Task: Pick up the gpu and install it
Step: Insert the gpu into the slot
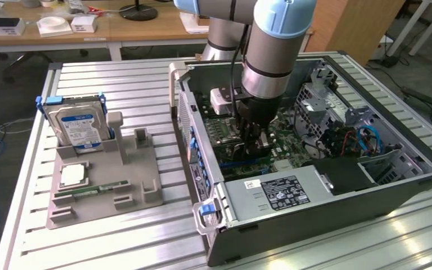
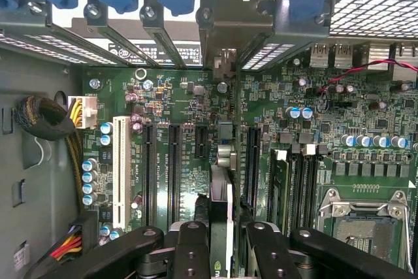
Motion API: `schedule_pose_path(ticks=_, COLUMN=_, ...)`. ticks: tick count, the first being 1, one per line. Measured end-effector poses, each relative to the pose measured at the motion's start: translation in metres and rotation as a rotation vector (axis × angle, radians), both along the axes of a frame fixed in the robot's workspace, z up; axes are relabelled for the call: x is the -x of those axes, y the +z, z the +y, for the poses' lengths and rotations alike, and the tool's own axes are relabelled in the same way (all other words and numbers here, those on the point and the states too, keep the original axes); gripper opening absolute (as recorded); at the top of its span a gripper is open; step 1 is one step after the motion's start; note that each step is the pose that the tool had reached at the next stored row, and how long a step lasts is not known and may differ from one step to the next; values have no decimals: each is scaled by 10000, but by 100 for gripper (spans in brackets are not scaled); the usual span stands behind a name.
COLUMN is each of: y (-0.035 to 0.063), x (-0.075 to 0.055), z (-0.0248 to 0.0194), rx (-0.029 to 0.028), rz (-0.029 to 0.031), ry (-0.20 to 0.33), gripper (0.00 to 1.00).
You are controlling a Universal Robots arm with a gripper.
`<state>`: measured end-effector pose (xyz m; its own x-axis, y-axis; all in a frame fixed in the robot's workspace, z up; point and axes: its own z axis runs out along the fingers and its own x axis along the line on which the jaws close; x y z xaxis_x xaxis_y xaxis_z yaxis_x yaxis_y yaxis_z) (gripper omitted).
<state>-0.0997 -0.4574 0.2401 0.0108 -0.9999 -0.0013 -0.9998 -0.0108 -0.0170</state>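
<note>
My gripper [image 1: 252, 145] is down inside the open computer case [image 1: 396, 185], just above the motherboard. It is shut on the gpu [image 2: 221, 217], a thin card seen edge-on between my two black fingers [image 2: 189, 253]. The card runs from the fingers toward the case's rear wall. Its metal bracket [image 2: 235, 24] sits at the row of rear slot openings with blue clips. The card's edge lies over the green motherboard [image 2: 183, 96], beside a long black expansion slot [image 2: 252, 161]. Whether the card is seated in a slot I cannot tell.
A grey fixture [image 1: 126, 174] on the exterior view's left holds a blue-labelled hard drive [image 1: 81, 126], a square processor chip [image 1: 73, 175] and a green memory stick [image 1: 92, 191]. Inside the case are the power supply [image 1: 276, 194], a processor socket [image 2: 359, 227] and cable bundles [image 2: 46, 119].
</note>
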Motion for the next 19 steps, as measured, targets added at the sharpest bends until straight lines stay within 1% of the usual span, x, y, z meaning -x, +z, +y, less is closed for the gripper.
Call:
schedule_pose_path(ticks=6, y=-1, x=-4, z=0, rx=0, rz=1, ry=1, gripper=27)
schedule_pose_path(ticks=11, y=-4, x=-35, z=1, rx=0, rz=1, ry=-1, gripper=27)
schedule_pose_path(ticks=19, y=-4, x=-36, z=2, rx=0, rz=0, ry=2, gripper=27)
